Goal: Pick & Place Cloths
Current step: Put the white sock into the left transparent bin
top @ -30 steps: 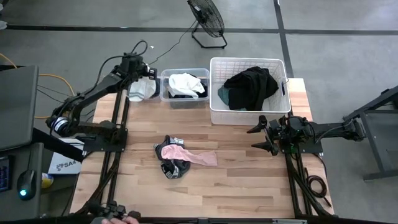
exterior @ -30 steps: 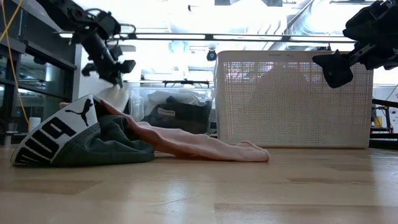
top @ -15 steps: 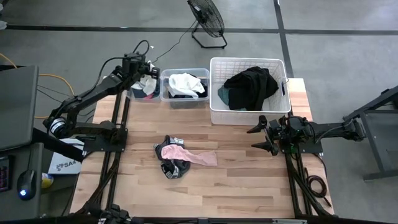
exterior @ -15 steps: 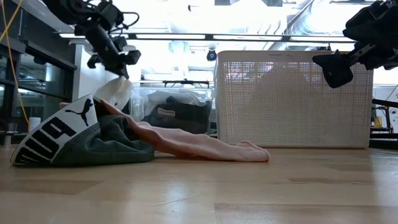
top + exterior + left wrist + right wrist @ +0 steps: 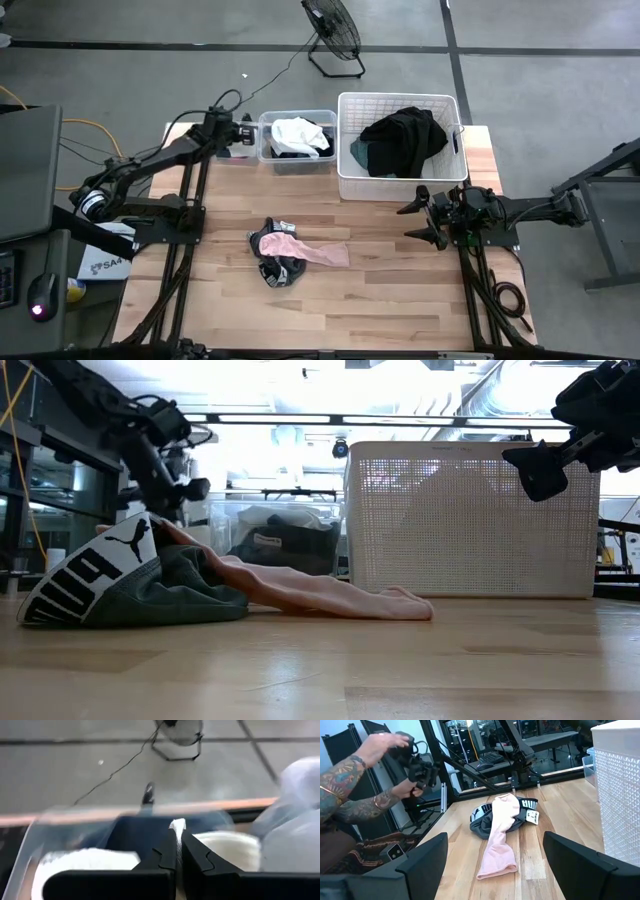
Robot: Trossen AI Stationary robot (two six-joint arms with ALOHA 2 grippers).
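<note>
My left gripper (image 5: 238, 134) (image 5: 178, 834) is low over the far-left clear bin (image 5: 55, 825), shut on a white cloth (image 5: 177, 825); more white fabric (image 5: 80, 862) lies in that bin. My right gripper (image 5: 424, 220) hovers open above the table's right side, touching nothing. A pink cloth (image 5: 310, 250) (image 5: 500, 840) lies draped over a dark garment with a black-lettered white waistband (image 5: 275, 268) (image 5: 95, 570) on the table's middle. Black and teal cloths (image 5: 400, 138) fill the white basket. White and black cloths (image 5: 298, 136) lie in the middle bin. My left gripper pinches a narrow bunched fold of the white cloth (image 5: 177, 826) between its two shut fingers (image 5: 162, 860). The fold sticks out past the fingertips. The fingers hide the rest of the hold, and I cannot tell how the cloth sits below them.
The white slatted basket (image 5: 345, 180) (image 5: 470, 520) stands at the far right, the two clear bins (image 5: 265, 158) to its left along the far edge. A person's tattooed arms (image 5: 350, 785) hold a device beyond the table's near side. Bare wood lies near and right.
My left gripper has moved down toward the far-left bin, and the arm has dropped lower. The white cloth that hung below it above the bin has gone down into the bin and no longer shows in the low view.
</note>
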